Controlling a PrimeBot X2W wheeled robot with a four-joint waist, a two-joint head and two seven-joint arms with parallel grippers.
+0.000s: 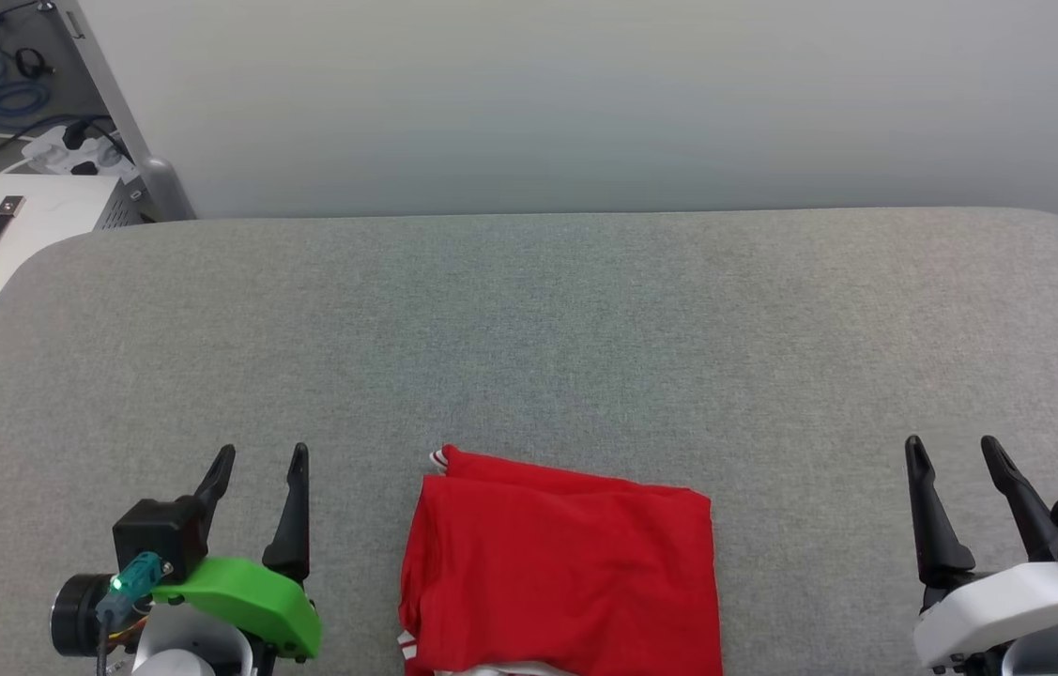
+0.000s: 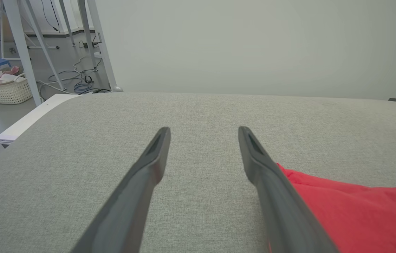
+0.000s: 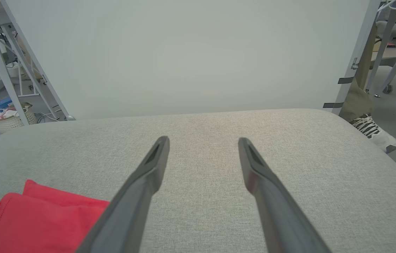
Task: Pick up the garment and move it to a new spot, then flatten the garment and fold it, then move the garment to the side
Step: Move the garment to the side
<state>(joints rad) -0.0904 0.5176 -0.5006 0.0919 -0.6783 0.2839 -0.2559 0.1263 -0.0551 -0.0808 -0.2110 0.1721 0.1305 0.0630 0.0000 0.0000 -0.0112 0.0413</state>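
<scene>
Both your left gripper [image 1: 258, 460] and right gripper [image 1: 954, 453] gape empty; the folded garment [image 1: 561, 577] lies between them at the table's [image 1: 585, 329] near edge

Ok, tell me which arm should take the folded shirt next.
Right, probably: the right gripper, open, is already moving, while the left gripper, also open, stays still, though it sits closer to the garment.

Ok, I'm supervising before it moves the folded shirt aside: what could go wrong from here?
The garment lies folded in layers; pinching only the top layer could undo the fold. Its near edge runs out of the head view, so a grasp there goes unchecked. A person's shoe stands beside the table; a wide sideways swing might come close.
</scene>
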